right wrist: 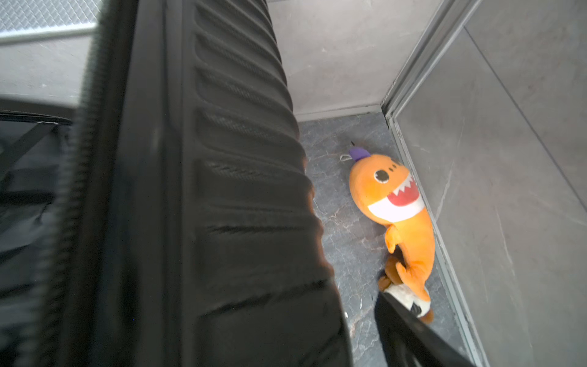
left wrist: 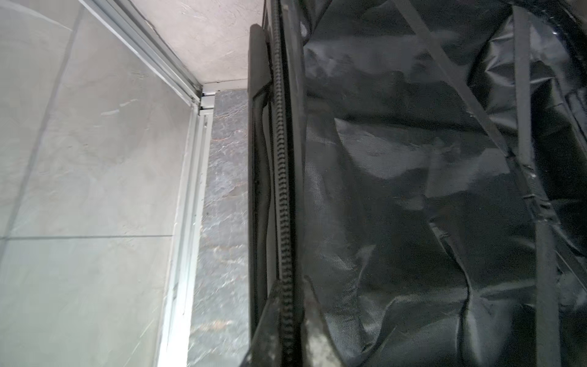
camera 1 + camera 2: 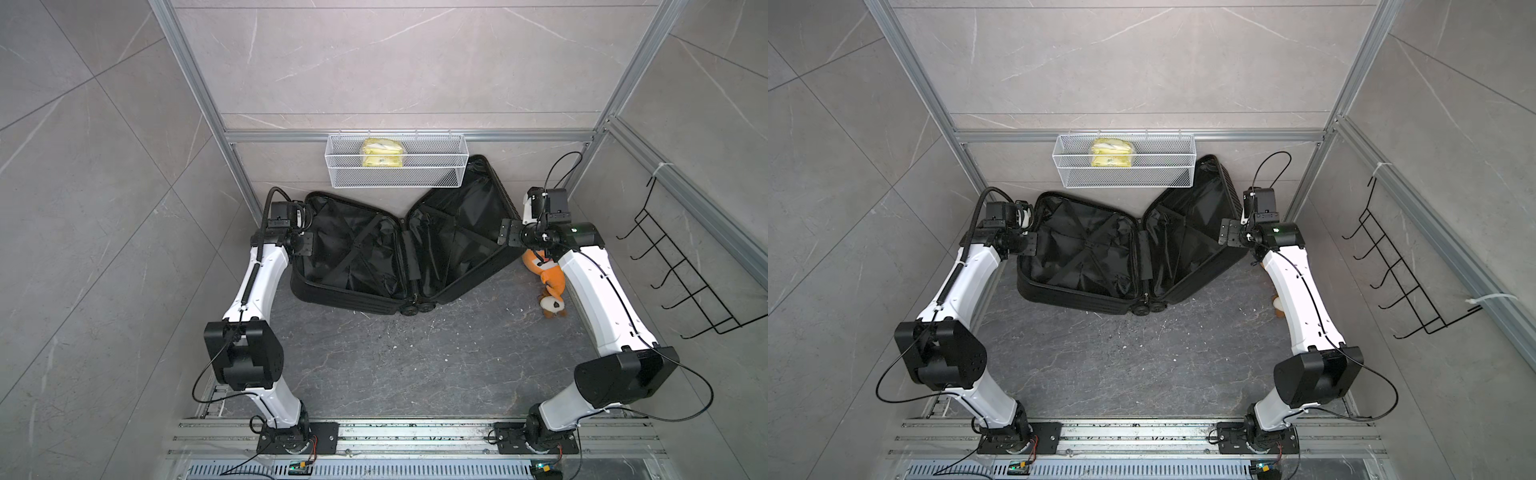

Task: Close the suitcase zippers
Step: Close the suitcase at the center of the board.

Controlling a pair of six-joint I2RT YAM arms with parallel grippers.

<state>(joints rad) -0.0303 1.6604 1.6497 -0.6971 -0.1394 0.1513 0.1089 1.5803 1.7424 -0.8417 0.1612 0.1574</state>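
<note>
The black suitcase (image 3: 353, 257) (image 3: 1079, 257) lies open at the back of the floor. Its left half is flat and its right half (image 3: 457, 224) is tilted up. My left gripper (image 3: 302, 245) (image 2: 288, 321) stands at the left half's outer rim, shut on the zipper track (image 2: 282, 174), which runs between its two fingertips (image 2: 314, 321). My right gripper (image 3: 509, 232) (image 1: 286, 333) is at the raised half's outer edge, open. The ribbed shell (image 1: 241, 190) fills the space between its jaws. One finger (image 1: 413, 336) shows, apart from the shell; the other is hidden.
A white mesh basket (image 3: 395, 162) holding a yellow packet (image 3: 382, 153) hangs on the back rail above the suitcase. An orange shark plush (image 1: 394, 203) (image 3: 550, 278) and a small brown plush (image 3: 552, 306) lie by the right wall. A black wire rack (image 3: 681, 266) hangs there.
</note>
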